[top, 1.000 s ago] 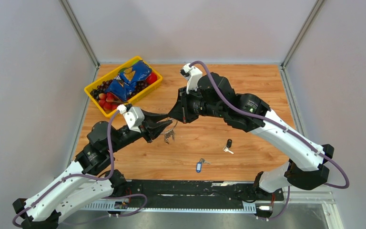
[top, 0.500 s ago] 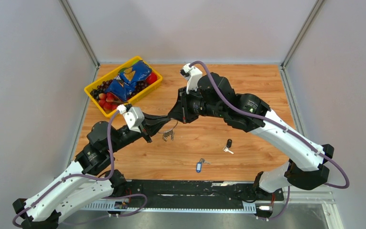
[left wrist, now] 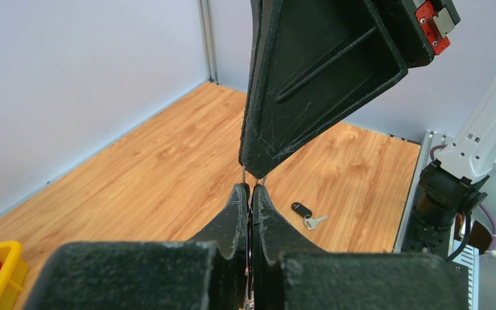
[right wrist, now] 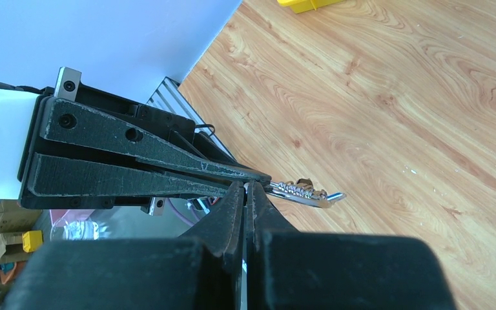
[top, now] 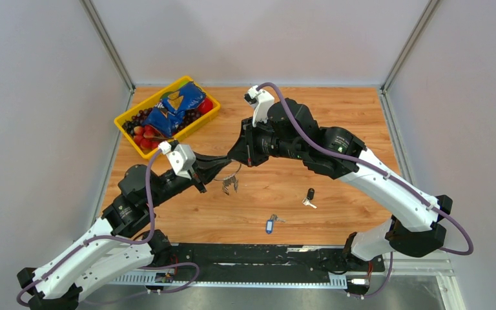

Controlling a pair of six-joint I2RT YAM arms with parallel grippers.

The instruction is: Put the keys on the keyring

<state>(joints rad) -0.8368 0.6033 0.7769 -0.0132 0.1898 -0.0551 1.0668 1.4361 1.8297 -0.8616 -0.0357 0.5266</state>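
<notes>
Left end effector (left wrist: 250,188) is pinched closed, and in its wrist view I can see a thin loop of silver wire caught at the very tips of its fingers: the keyring (top: 233,173). Right end effector (right wrist: 245,188) is closed too, its tips meeting the left one's nose to nose above the middle of the table (top: 336,129), and it grips the same ring from the opposite side. A small bunch of keys (right wrist: 301,192) sticks out from the ring just beside the meeting point; from the overhead camera it hangs below the tips, clear of the wood.

Two keys lie loose on the table, well apart from the ring. One, the black-headed key (top: 309,196), sits toward the right arm's side. The other, the blue-tagged key (top: 270,225), lies nearer the front edge, between the two arm bases. At the far left corner I see a yellow bin (top: 126,132) holding fruit and a crumpled blue bag.
</notes>
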